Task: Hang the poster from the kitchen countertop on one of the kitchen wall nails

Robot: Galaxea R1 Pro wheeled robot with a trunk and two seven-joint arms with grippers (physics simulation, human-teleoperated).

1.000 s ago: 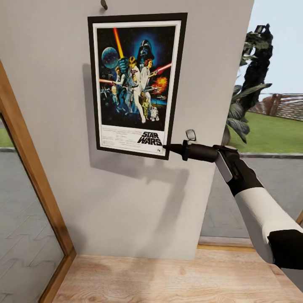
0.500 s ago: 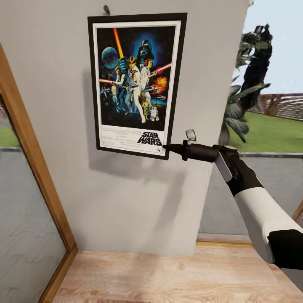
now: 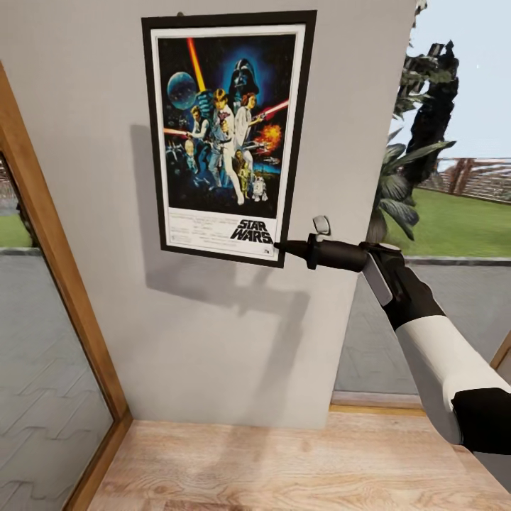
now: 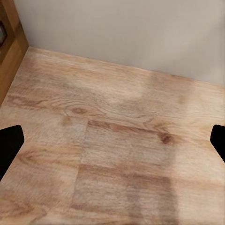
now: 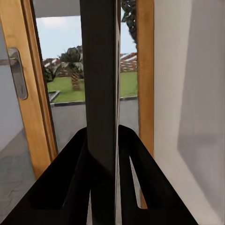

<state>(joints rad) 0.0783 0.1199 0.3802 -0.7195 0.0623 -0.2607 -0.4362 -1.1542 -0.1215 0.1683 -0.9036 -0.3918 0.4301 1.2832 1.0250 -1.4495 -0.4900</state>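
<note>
**Poster held clear of the wall by the right fingers**

- Poster (image 3: 226, 135): upright, black-framed, white-bordered, set in the upper centre of the head view, held off the grey wall (image 3: 213, 341). Its shadow is cast on the wall to the lower left. In the right wrist view it is seen edge-on as a dark vertical strip (image 5: 101, 93).
- Right gripper (image 3: 280, 247): the fingers are clenched on the poster's lower right corner; in the right wrist view both black fingers (image 5: 70, 178) are pressed to either side of the frame edge.
- Left gripper (image 4: 112, 140): the fingers are released, spread wide apart over the wooden floor (image 4: 112, 164), nothing between them.
- Wooden door frame (image 3: 57, 284): recorded at the left edge of the head view.
- Garden plants (image 3: 426, 121): recorded at the upper right, outdoors.
</note>
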